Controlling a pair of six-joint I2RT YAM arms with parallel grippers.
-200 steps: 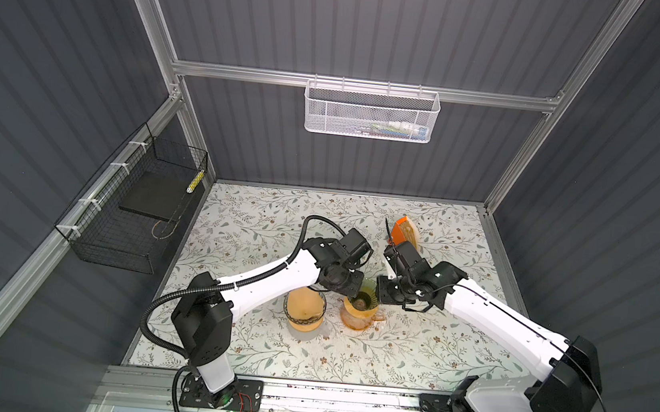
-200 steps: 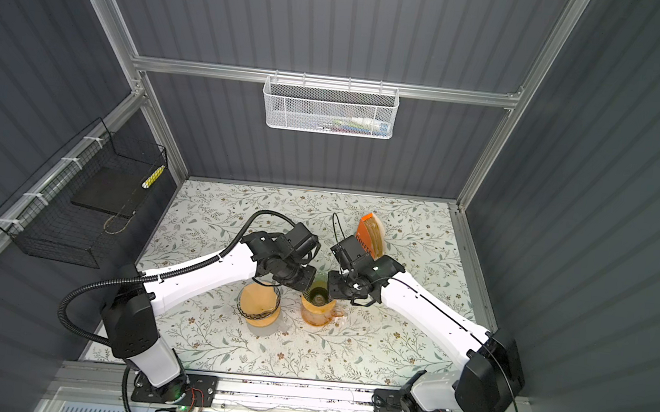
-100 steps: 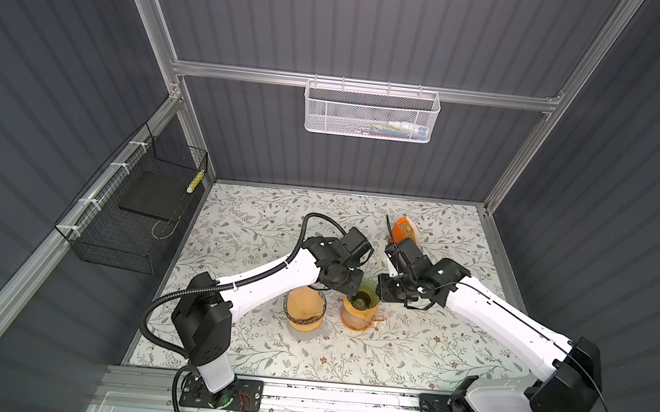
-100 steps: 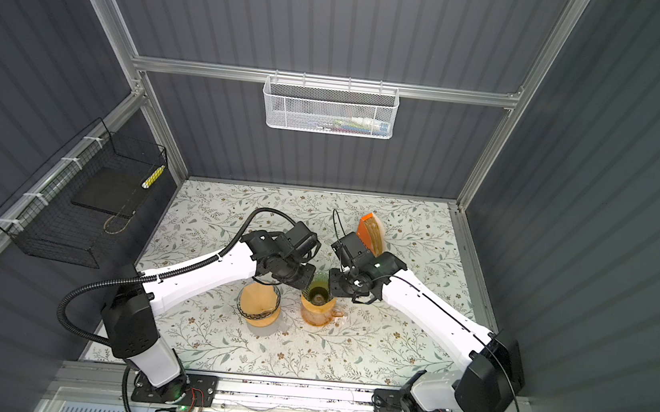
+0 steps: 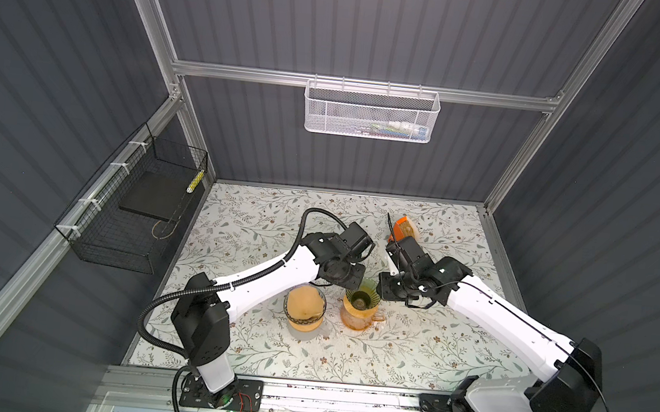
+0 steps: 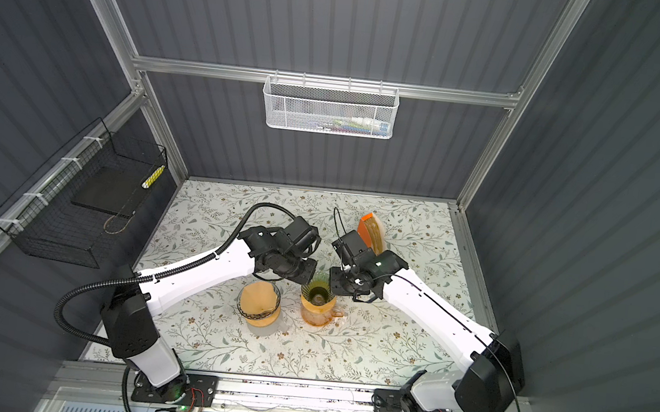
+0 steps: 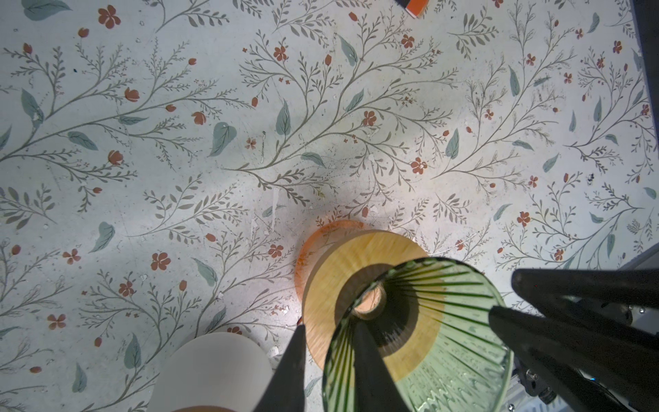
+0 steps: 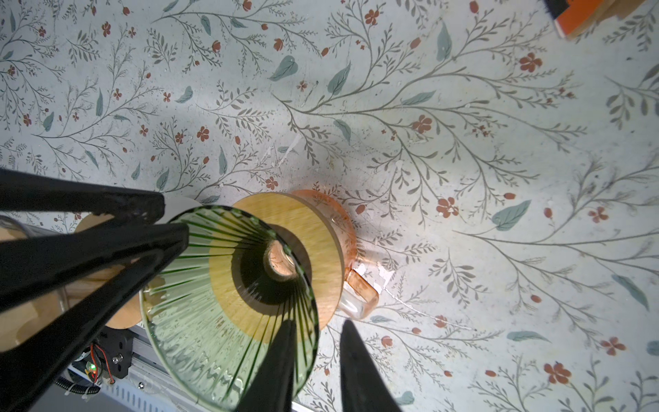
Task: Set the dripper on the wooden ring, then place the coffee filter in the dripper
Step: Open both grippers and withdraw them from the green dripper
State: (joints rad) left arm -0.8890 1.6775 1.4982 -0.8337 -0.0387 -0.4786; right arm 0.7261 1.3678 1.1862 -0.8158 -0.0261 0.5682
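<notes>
Standing empty on a wooden ring point(image 7: 356, 257) atop an orange mug point(image 5: 356, 321) mid-mat point(image 5: 409, 349), the dripper point(image 5: 360, 300) has both grippers astride its rim. Left gripper point(image 7: 331, 324) and right gripper point(image 8: 319, 321) are slightly open and hold nothing. A tan filter point(image 5: 303, 302) sits in a second cone point(image 5: 323, 298) just beside it. More filters point(image 6: 375, 237) stand in a holder point(image 6: 365, 227) behind.

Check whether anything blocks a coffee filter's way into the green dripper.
Yes: the left gripper and right gripper both straddle the rim of the green dripper, jaws apart, one jaw of each inside its mouth. Nothing else sits in it.
</notes>
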